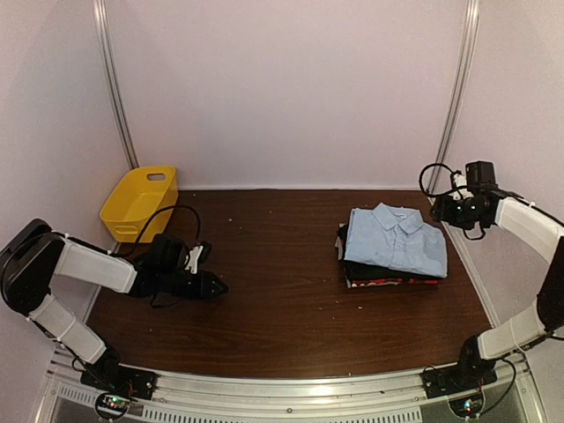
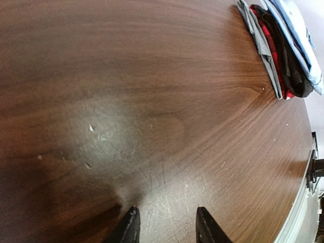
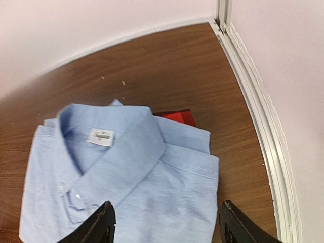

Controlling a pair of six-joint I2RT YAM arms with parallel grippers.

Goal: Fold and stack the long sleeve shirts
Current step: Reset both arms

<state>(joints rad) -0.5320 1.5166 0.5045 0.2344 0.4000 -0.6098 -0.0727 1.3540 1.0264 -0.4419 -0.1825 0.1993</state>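
One yellow basket (image 1: 139,203) far left, your left gripper (image 2: 167,228) low over bare table (image 1: 282,317), jaws parted, nothing between, folded shirt stack (image 1: 388,280) right of centre, light blue shirt (image 1: 395,240) topmost, your right gripper (image 3: 167,223) near its collar, spread wide, empty.

Rt claw (image 3: 166,215) spread wide, empty, over folded lt-blue shirt (image 3: 121,172) w/ red cloth (image 3: 177,118) peeking behind collar.

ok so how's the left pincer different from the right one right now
The left pincer sits over bare table, far from the shirt stack. The right pincer is beside that stack, facing the light blue shirt on top. The left pincer's jaws look narrower than the right pincer's. Both are open and hold nothing.
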